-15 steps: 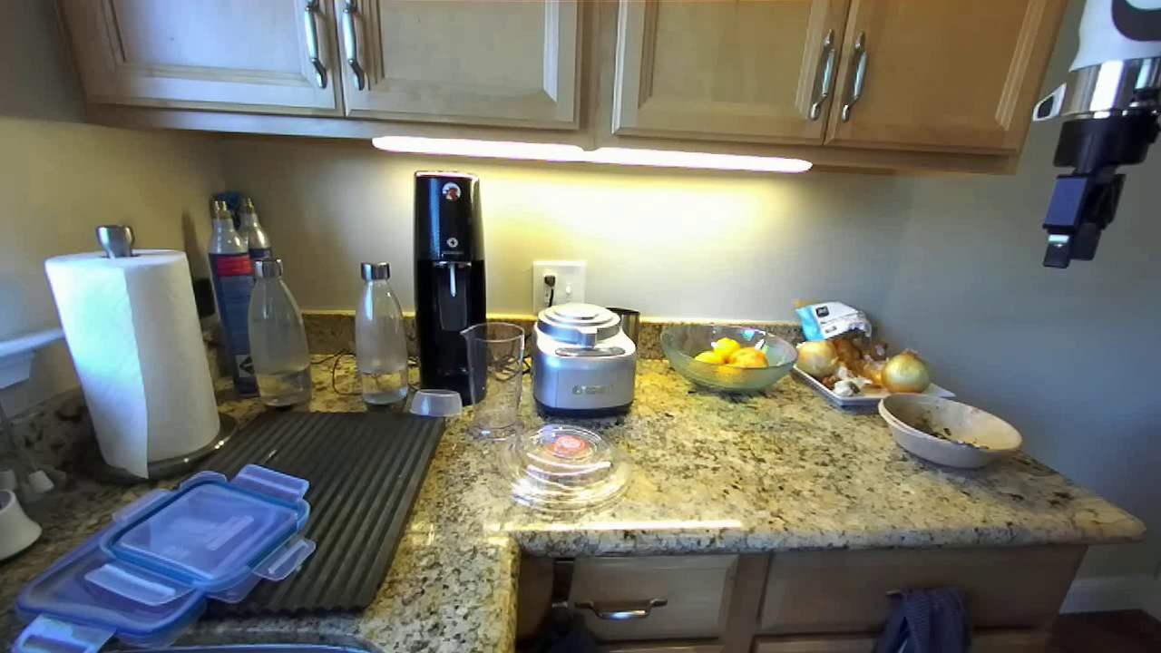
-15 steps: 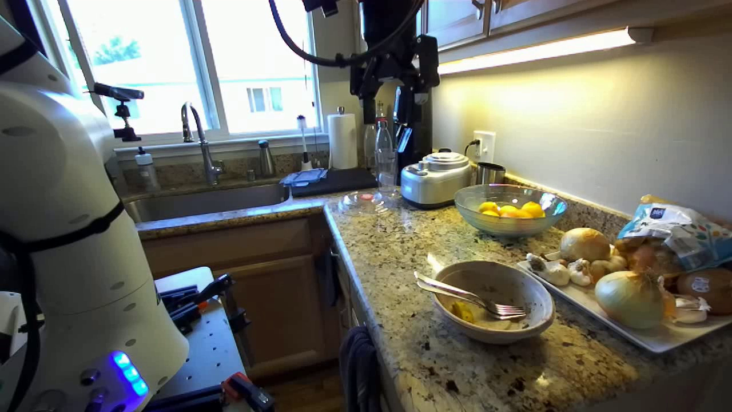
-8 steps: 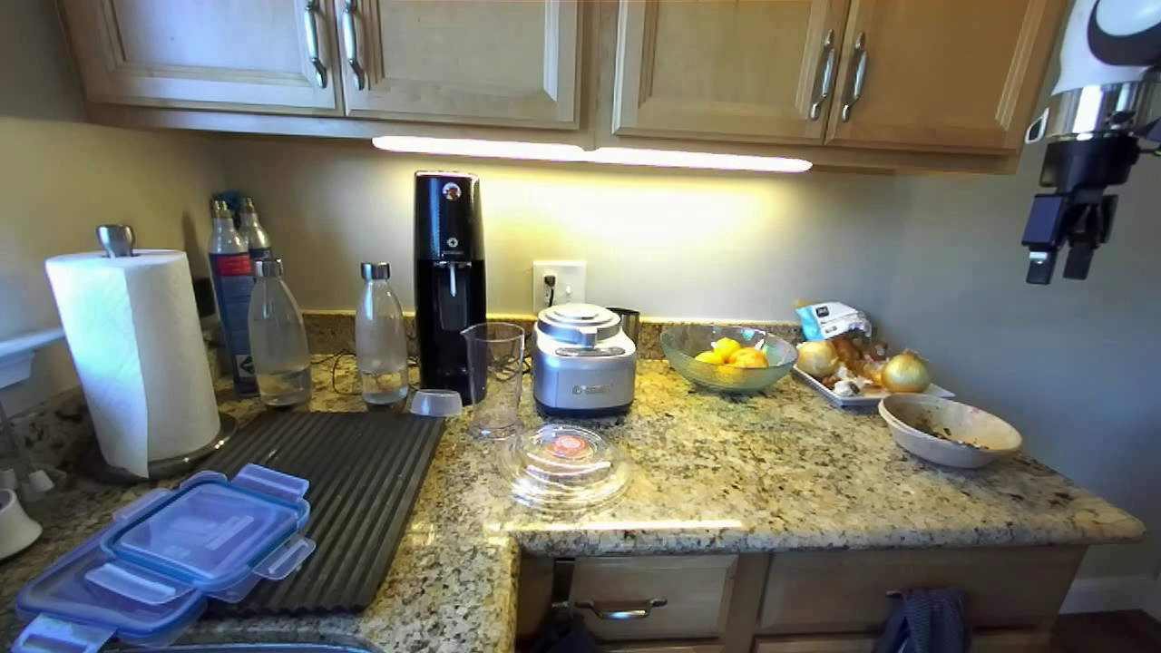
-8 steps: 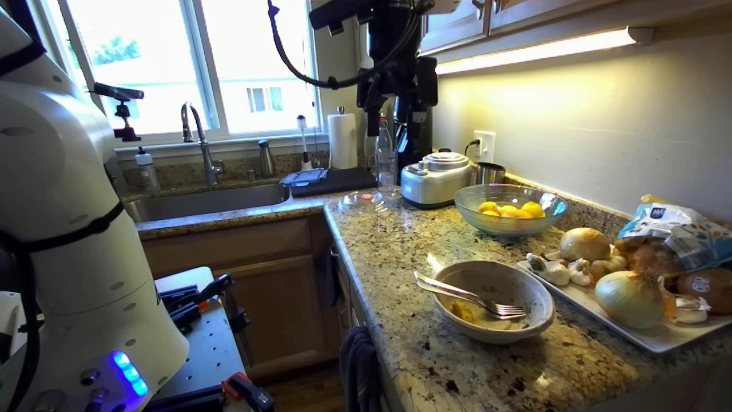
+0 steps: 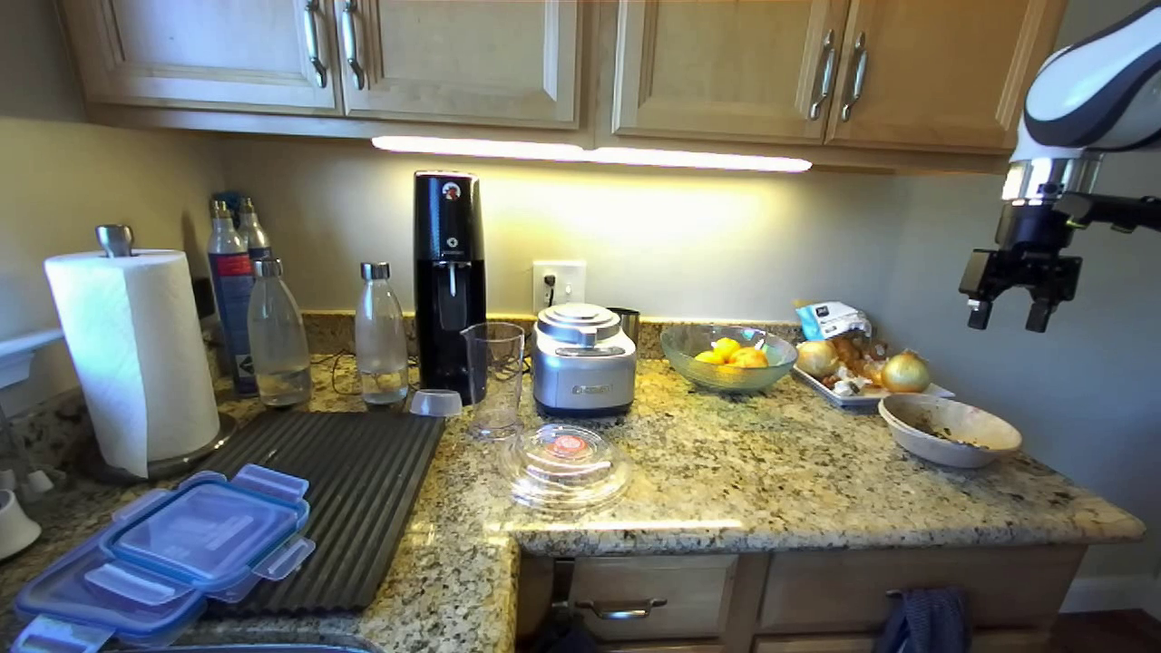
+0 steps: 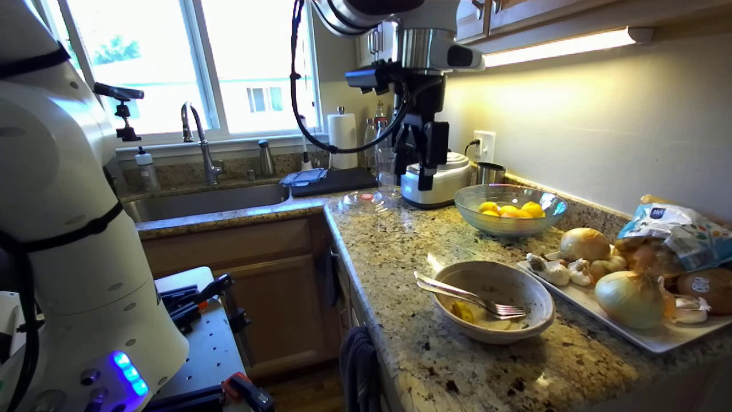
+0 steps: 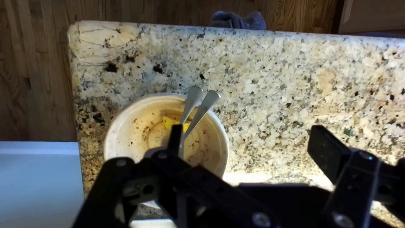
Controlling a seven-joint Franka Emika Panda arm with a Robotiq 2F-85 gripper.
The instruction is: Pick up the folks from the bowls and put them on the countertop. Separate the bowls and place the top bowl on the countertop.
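Note:
Two nested pale bowls (image 5: 943,446) stand on the granite countertop (image 5: 744,481). The top bowl (image 6: 517,286) has food residue and a yellow piece inside. Two forks (image 6: 457,293) lie side by side in it, handles over the rim. In the wrist view, the handles (image 7: 202,110) stick out of the top bowl (image 7: 126,136), and a finger hides the tines. My gripper (image 5: 1009,317) is open and empty, high above the counter. In an exterior view the gripper (image 6: 413,174) hangs beyond the bowls. In the wrist view the gripper (image 7: 248,136) has one finger across the bowl, the other over countertop.
A white tray (image 6: 606,312) with onions and garlic stands close beside the bowls. A glass bowl (image 6: 486,226) of yellow fruit and a silver appliance (image 6: 434,186) stand farther along. The counter's edge (image 7: 177,28) and corner are near the bowls. A towel (image 6: 360,366) hangs below.
My gripper has come down, moved left in the view that shows the paper towels large, and turned. Its fingers now show spread. The bowls and forks have not moved.

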